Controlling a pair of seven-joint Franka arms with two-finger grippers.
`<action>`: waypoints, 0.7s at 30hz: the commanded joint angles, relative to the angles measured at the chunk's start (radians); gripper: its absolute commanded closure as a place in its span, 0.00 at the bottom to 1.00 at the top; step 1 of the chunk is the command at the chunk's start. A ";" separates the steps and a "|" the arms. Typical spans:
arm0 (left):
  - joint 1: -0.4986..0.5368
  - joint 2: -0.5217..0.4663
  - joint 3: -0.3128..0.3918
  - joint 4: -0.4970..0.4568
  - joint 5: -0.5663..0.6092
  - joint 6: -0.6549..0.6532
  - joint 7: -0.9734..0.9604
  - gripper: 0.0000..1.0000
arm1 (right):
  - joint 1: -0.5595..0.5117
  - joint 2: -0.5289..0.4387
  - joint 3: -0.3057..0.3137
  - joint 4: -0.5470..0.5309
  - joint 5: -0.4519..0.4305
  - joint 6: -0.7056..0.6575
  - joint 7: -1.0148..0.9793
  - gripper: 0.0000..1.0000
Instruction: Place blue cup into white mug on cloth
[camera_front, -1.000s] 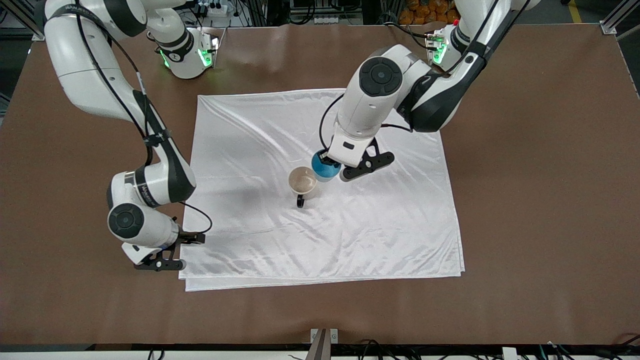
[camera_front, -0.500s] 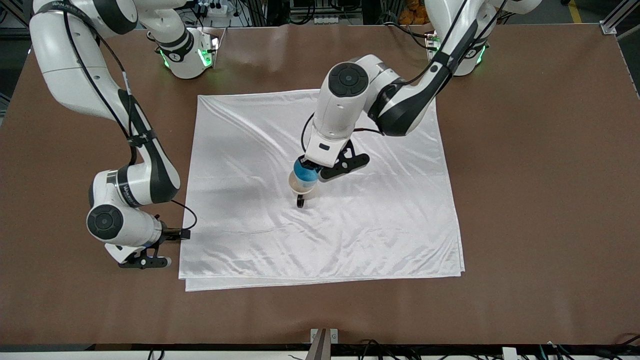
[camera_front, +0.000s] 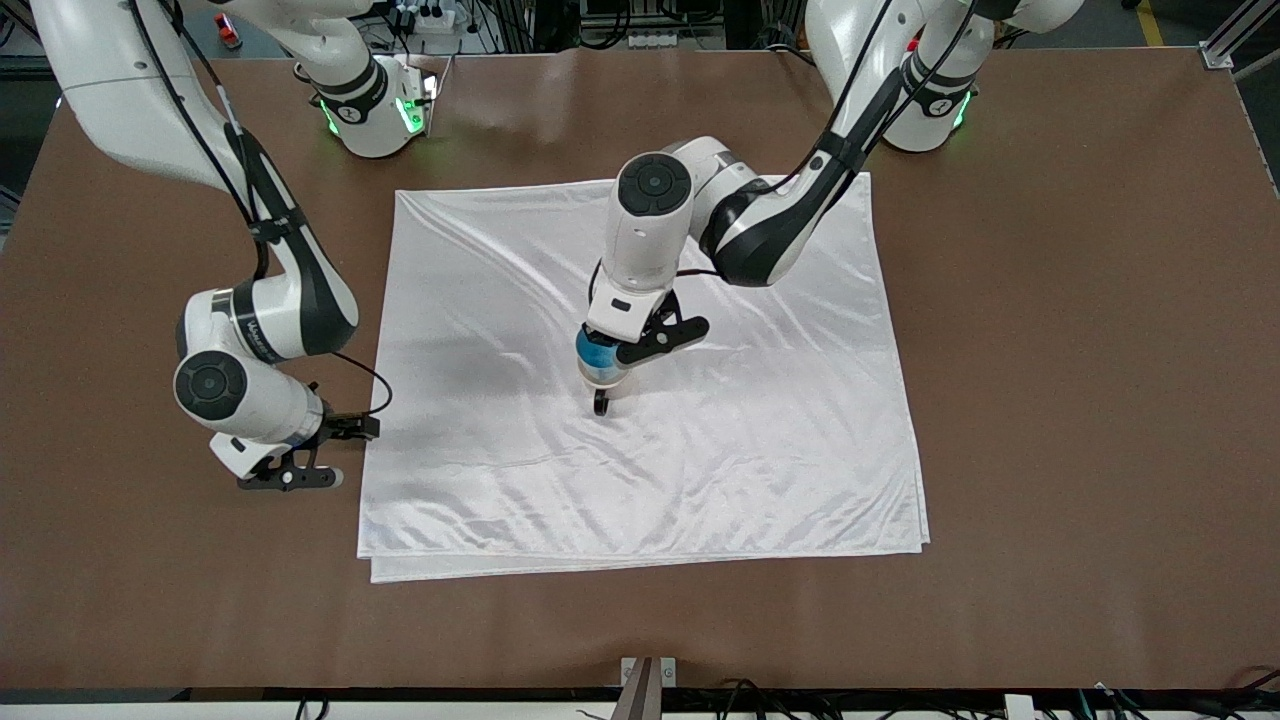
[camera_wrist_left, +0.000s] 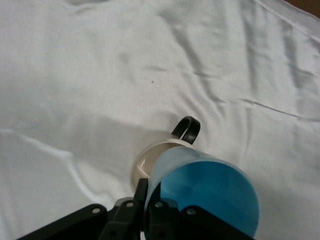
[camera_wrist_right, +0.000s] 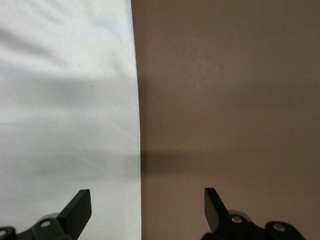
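The blue cup is clamped by its rim in the left pincer directly over the white mug, mid-cloth, for lowering in, while the right pincer, spread apart, moves over the tabletop at the cloth's edge.

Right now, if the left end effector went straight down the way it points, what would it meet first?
Probably the white mug: the left end effector, shut on the blue cup, hangs right over it on the cloth.
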 joint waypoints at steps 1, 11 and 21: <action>-0.049 0.038 0.046 0.032 0.029 0.013 -0.036 1.00 | -0.019 -0.139 0.023 -0.170 -0.008 0.018 0.010 0.00; -0.058 0.062 0.047 0.030 0.029 0.014 -0.033 1.00 | -0.016 -0.317 0.082 -0.240 0.093 -0.147 0.017 0.00; -0.058 0.065 0.049 0.030 0.029 0.014 -0.033 0.00 | -0.013 -0.426 0.085 -0.239 0.150 -0.241 0.012 0.00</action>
